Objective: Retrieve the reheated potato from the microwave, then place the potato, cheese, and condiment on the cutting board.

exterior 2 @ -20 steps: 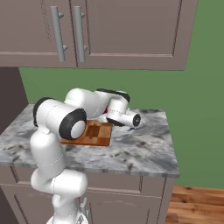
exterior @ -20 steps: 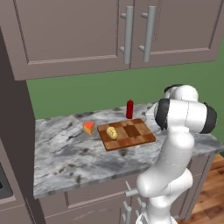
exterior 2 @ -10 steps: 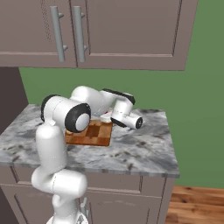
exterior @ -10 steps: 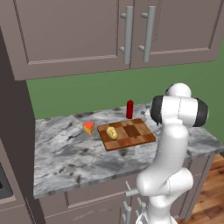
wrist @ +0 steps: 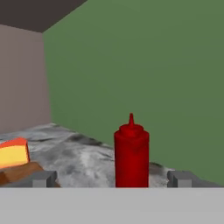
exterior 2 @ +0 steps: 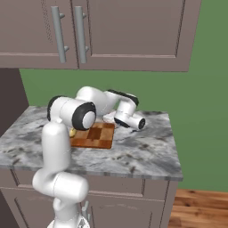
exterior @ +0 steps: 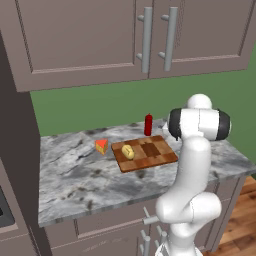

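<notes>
Over the last second the arm has swung its upper links slightly toward the left of the left base view, and the wrist has turned to face the condiment, which now stands upright at the bottom centre of the hand view, framed between the two finger tips. The gripper is spread as wide as it goes and has hold of nothing; its tips sit either side of the bottle without touching it. That reads as the approach for the bottle. The potato already lies on the left part of the cutting board, middle of the left base view, so the microwave trip looks finished. The cheese rests on the counter just off the board's left edge, and the red bottle stands just behind the board's far edge; both remain to be moved. The surface is a grey marbled counter, running across the middle of the frame. Above it hang brown-grey wall cabinets with long metal handles, with a plain green wall behind and wood flooring at the lower right.
</notes>
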You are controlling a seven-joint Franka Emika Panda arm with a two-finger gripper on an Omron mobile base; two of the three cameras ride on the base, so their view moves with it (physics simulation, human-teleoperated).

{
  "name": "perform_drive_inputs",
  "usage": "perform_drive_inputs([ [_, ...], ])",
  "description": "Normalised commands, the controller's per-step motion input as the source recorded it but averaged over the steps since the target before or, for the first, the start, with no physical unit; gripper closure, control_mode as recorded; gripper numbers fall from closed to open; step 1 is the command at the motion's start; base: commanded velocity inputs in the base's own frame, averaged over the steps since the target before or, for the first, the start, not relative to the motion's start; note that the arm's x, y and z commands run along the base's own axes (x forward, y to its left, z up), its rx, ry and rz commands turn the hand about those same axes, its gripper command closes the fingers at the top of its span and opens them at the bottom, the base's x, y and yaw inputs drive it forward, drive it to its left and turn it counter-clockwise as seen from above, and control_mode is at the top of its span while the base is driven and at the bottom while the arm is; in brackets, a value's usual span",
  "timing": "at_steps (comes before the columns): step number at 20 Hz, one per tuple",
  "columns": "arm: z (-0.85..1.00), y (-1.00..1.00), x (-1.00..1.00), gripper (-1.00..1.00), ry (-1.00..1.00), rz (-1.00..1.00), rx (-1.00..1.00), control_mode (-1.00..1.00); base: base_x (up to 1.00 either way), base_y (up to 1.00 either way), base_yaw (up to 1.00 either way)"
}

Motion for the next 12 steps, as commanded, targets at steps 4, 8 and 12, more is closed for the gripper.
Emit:
perform_drive_inputs([
  [4,-0.13,0.03,0.27,-1.0,-0.02,0.01,0.0,-1.0,0.0,0.0,0.0],
  [8,-0.14,0.06,0.19,-1.0,-0.07,0.02,0.0,-1.0,0.0,0.0,0.0],
  [12,-0.05,0.08,0.11,-1.0,-0.06,0.04,0.0,-1.0,0.0,0.0,0.0],
])
